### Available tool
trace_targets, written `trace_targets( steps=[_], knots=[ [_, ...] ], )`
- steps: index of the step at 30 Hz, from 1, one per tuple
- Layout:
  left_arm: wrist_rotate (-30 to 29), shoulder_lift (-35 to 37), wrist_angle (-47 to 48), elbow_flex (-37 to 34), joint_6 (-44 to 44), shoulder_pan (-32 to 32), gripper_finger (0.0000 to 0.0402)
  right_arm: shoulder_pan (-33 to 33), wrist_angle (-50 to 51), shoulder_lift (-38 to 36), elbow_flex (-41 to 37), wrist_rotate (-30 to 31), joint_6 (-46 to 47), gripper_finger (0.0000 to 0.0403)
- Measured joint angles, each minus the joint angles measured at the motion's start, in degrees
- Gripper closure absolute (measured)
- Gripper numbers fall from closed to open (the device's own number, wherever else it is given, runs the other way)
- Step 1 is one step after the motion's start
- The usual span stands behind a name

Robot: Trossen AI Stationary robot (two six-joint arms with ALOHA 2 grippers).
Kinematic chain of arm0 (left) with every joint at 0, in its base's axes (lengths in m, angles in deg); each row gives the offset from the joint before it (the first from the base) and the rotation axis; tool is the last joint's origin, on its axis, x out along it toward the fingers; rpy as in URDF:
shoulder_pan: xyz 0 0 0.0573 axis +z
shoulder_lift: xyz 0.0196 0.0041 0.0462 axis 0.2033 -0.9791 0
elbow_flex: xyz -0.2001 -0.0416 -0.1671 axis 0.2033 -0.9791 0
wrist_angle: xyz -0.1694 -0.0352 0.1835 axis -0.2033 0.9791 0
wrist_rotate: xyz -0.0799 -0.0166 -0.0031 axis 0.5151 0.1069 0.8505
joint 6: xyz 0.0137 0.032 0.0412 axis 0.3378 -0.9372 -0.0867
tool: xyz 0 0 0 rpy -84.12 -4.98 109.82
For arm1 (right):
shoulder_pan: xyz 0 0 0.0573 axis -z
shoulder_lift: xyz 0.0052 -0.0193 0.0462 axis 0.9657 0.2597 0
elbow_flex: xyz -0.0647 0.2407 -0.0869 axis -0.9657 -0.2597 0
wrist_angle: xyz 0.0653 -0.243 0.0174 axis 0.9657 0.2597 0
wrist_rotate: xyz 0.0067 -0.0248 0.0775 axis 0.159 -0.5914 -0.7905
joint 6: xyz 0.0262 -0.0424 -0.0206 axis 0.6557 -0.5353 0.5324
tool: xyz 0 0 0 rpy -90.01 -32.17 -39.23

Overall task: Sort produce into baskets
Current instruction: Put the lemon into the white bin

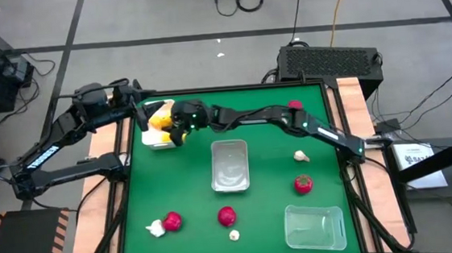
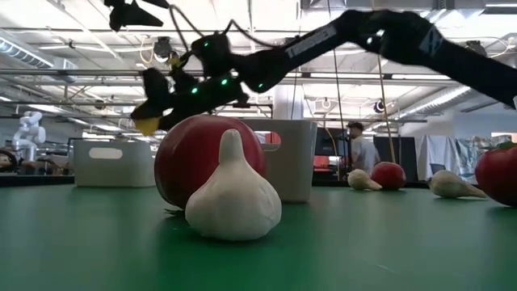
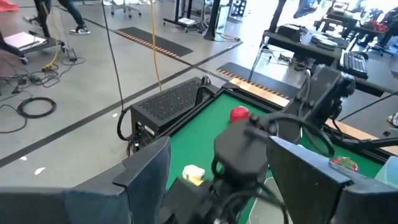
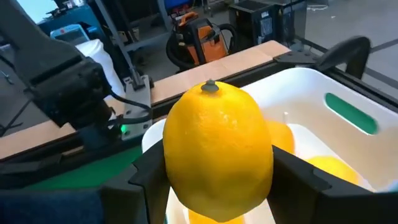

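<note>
My right gripper (image 4: 211,180) reaches across the table to the far left corner and is shut on a yellow lemon (image 4: 217,152). It hangs over the white basket (image 4: 298,99), which holds other lemons (image 4: 329,168). In the high view that basket (image 1: 148,141) lies under the gripper (image 1: 170,131). My left gripper (image 3: 224,180) stands open and raised beside the table's far left corner (image 1: 139,101), holding nothing. Tomatoes (image 1: 303,184) (image 1: 227,216) and garlic bulbs (image 1: 301,157) (image 1: 234,236) lie loose on the green mat. My right gripper pinches the lemon by its two opposite sides (image 4: 174,168) between the two fingers. The fingers come from the table's right, slanting a little downward. The lemon is lifted clear above the white basket, and its nub end (image 4: 210,86) points away from the wrist.
One grey basket (image 1: 230,165) sits at the mat's middle and a clear one at the near right. A tomato (image 1: 172,220) with a garlic bulb (image 1: 155,228) lies near left, and another tomato (image 1: 294,104) far right. A person (image 2: 361,153) stands in the room beyond.
</note>
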Motion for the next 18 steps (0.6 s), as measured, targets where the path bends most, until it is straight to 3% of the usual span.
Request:
trace_targets(
  steps=[4, 9, 18],
  knots=[
    [-1.5, 0.0, 0.3, 0.0, 1.4, 0.0, 0.0130, -0.3, -0.5, 3.9, 5.2, 0.0, -0.2, 0.0203],
    [-2.0, 0.0, 0.6, 0.0, 2.9, 0.0, 0.0130, -0.4, 0.7, 5.7, 5.9, 0.0, -0.5, 0.0201],
    [-2.1, 0.0, 0.7, 0.0, 4.5, 0.0, 0.0130, -0.4, 1.1, 6.0, 5.9, 0.0, -2.0, 0.0133]
  ],
)
